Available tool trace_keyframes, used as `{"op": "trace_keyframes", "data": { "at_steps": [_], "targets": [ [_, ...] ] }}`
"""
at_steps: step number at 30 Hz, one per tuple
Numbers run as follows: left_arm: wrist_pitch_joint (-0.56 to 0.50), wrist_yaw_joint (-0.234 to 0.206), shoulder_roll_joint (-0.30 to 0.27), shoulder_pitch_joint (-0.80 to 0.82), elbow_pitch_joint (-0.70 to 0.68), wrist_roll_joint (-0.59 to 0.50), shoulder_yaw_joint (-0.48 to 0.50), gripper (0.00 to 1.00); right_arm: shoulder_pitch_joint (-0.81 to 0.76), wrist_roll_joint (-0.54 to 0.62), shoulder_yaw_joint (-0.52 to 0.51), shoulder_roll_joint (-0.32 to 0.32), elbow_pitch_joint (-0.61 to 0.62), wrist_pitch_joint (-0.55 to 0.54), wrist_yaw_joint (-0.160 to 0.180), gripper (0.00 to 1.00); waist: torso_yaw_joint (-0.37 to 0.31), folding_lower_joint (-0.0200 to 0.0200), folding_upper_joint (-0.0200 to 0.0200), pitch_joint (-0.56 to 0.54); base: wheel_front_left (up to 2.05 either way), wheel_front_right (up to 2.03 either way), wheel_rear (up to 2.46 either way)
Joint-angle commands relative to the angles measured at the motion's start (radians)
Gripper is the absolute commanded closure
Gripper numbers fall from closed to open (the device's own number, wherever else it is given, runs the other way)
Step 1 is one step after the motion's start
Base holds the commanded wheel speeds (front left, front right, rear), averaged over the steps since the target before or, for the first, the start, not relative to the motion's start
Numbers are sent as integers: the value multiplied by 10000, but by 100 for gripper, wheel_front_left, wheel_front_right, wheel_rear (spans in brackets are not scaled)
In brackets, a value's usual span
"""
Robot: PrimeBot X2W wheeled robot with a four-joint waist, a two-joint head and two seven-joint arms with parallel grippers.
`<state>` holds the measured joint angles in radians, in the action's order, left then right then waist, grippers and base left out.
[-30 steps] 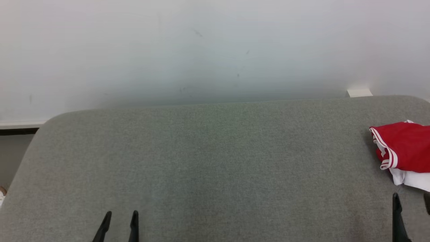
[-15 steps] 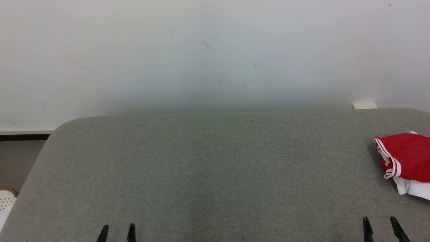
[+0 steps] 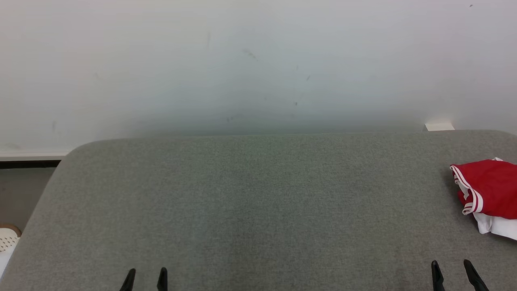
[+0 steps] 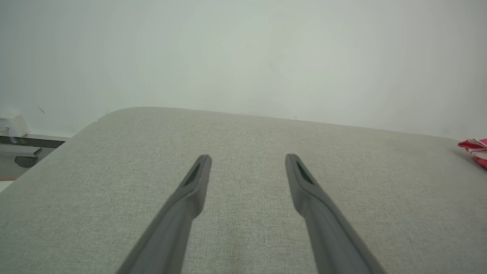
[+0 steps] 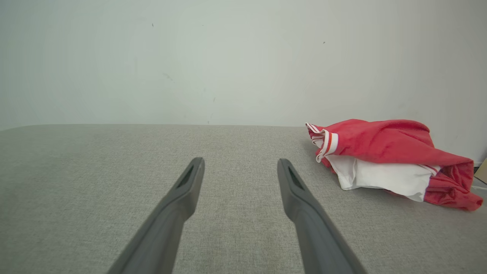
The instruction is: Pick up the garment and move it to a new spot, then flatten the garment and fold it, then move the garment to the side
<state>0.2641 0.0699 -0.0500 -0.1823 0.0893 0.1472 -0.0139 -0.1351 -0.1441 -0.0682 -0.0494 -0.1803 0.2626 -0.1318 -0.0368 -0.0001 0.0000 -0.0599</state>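
1. The left pincer (image 3: 147,270) and right pincer (image 3: 450,262) gape wide, both empty. The garment (image 3: 490,188) lies bunched on the desk (image 3: 258,194), ahead-right of the right pincer and apart from it.
2. A shallow pinch might catch one layer only, leaving the rest dragging.

There is one garment (image 5: 380,144), red and white, on one grey table (image 3: 258,194). There are two grippers, the left gripper (image 3: 147,269) and the right gripper (image 3: 450,262), each with two fingers (image 4: 190,190), four in all. Beyond the table there is one small white block (image 3: 439,127), and off its left edge one white perforated thing (image 3: 7,238).
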Motion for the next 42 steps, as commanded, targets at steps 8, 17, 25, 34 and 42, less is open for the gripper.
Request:
{"op": "trace_keyframes", "data": {
  "at_steps": [8,17,25,34,42],
  "targets": [
    [0,106,-28,112,31,59,-74,0,-107,-82,6,-29,8,23,24,0,-51,1,0,7,0,0,0],
    [-2,222,10,78,47,61,-183,100,-9,-86,69,6,-45,-5,0,100,-111,1,0,-27,0,0,0],
    [-275,248,47,184,453,1056,-134,100,111,-1088,27,72,-368,-308,1,100,-95,1,0,-1,0,0,0],
    [-713,294,39,532,581,2756,44,100,406,-2791,-31,58,-384,-735,2,100,-60,1,0,47,0,0,0],
    [-1021,329,33,779,674,3959,172,100,619,-3994,-74,47,-404,-1039,3,100,-33,1,0,83,0,0,0]
  ]
}}
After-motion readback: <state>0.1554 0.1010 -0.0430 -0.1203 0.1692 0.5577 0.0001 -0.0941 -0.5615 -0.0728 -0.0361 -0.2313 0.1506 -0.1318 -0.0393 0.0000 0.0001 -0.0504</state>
